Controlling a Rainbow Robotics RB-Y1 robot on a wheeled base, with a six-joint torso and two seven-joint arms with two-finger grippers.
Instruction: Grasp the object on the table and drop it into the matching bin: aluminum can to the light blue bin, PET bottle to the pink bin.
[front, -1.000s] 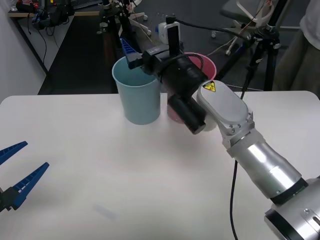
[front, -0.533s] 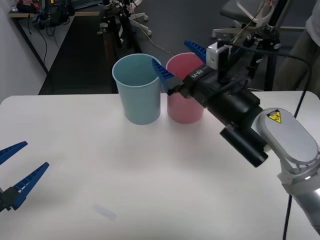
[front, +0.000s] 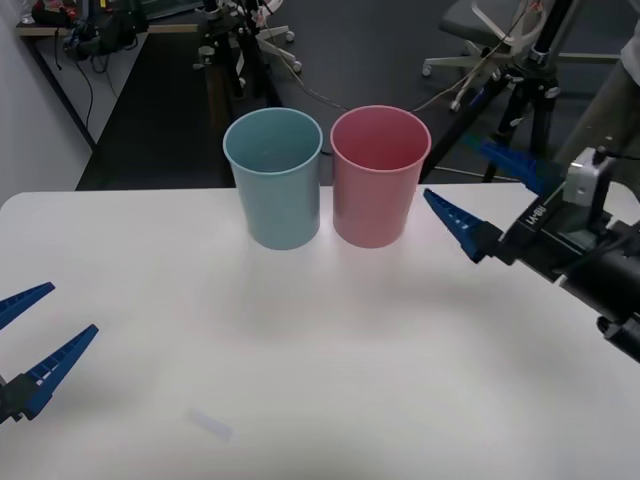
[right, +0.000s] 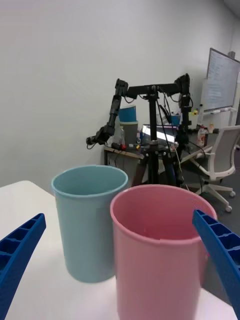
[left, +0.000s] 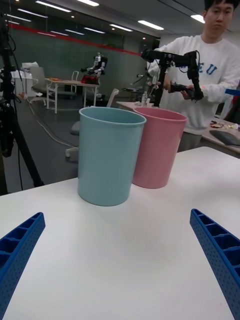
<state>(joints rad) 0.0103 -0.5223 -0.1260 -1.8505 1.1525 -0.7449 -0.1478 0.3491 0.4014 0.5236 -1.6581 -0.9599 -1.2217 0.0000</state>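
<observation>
Light blue bin: the light blue bin stands upright at the far middle of the desk, round rim up, its visible inner wall bare; the bottom cannot be seen from these angles.
Pink bin: the pink bin stands upright just to the right of the blue one, same height, the two rims almost touching.
Bins from the wrists: the right wrist view has the pink bin nearest and the blue bin just behind it; the left wrist view has the blue bin in front with the pink bin beyond it.
Desk: the white desk carries the two bins at its far edge; a faint pale smear lies on its near left part.
Right pincer: the right pincer hangs to the right of the pink bin, apart from it, at about rim height, its blue ribbed fingers spread wide with nothing between them.
Left pincer: the left pincer hangs high over the near left edge of the desk, well apart from the bins, spread wide and holding nothing.
</observation>
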